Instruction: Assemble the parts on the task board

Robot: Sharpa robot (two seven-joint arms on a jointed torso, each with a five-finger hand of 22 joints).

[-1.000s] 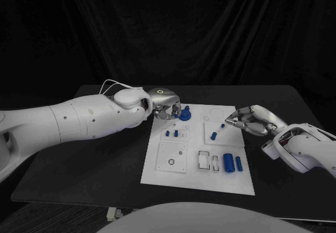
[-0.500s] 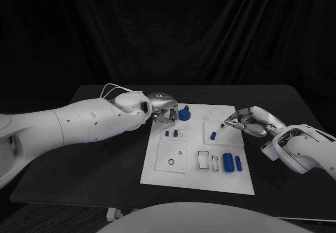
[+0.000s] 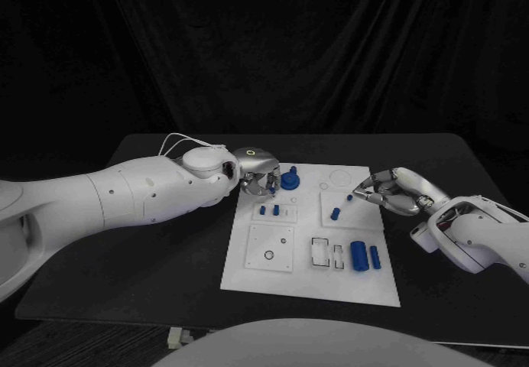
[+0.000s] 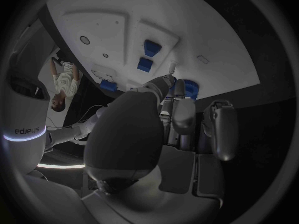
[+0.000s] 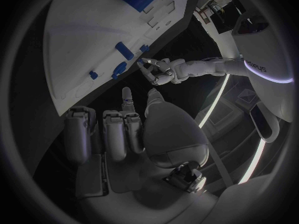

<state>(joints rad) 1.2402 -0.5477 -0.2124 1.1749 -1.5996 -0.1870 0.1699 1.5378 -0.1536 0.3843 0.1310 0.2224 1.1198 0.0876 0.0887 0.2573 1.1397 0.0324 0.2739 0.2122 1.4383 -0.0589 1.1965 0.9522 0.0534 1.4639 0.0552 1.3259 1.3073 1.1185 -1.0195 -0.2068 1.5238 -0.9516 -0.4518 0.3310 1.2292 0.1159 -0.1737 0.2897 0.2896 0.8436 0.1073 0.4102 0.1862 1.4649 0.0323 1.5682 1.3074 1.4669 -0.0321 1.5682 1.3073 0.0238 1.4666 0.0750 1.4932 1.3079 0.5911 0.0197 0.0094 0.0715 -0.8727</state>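
- While the left hand (image 3: 261, 177) has crept slightly along the far-left corner of the white task board (image 3: 312, 284), its fingers are at a small blue peg left of the round blue knob-like part (image 3: 290, 181); whether they clamp it I cannot tell.
- Knob unmoved at that corner: likely seating or releasing the peg, a judgement.
- Right hand (image 3: 388, 189), barely shifted, hovers at the board's right edge, fingers curled around nothing.
- Blue cylinder (image 3: 359, 254) lies unplaced near the board's front-right corner.
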